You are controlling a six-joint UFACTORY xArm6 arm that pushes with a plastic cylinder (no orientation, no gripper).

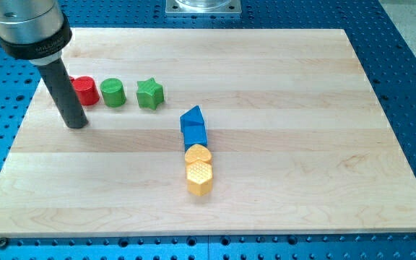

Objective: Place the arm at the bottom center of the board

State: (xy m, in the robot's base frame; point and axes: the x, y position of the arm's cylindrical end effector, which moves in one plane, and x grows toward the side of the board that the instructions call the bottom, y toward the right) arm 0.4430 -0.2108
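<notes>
My tip (pixel 77 124) rests on the wooden board (pixel 280 144) at the view's left, just below and left of a red cylinder (pixel 85 90). To the right of the red cylinder stand a green cylinder (pixel 113 92) and a green star (pixel 150 93), in a row. Behind the rod a sliver of another red block (pixel 70 81) shows. Near the board's middle a blue triangle (pixel 192 115) touches a blue cube (pixel 194 134); below them lie a yellow heart (pixel 198 154) and a yellow hexagon (pixel 200 177), forming a column.
The board lies on a blue perforated table (pixel 410 87). A grey metal mount (pixel 203 6) sits at the view's top centre. The arm's silver and black housing (pixel 27 29) fills the top left corner.
</notes>
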